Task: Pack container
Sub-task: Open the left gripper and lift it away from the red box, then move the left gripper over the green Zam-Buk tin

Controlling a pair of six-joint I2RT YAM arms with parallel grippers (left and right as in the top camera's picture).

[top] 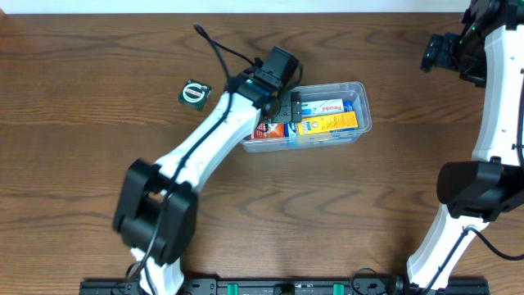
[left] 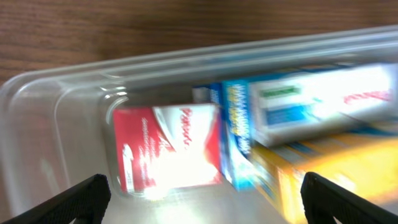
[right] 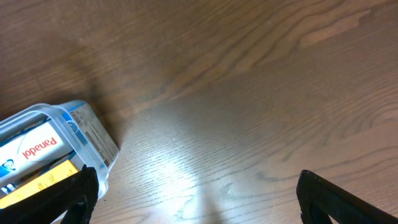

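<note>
The wooden table [top: 98, 49] is carrying the container [top: 365, 115] near its middle, with boxes [top: 327, 119] lying inside. The left gripper [left: 205, 202] is hovering over its left end, fingers spread wide. The right gripper [right: 199, 199] is hanging well apart, also spread and holding nothing.

From overhead the white left arm [top: 213, 135] covers the left end of the clear plastic rectangular tub [top: 365, 106] and part of the red-and-white carton [top: 268, 131]. The left wrist view is smeared, the carton's print unreadable, and its bottom edge cuts the left gripper [left: 217, 200] to two dark tips. The right wrist view crops the tub. The small dark green square packet [top: 194, 93] is too small to identify.
</note>
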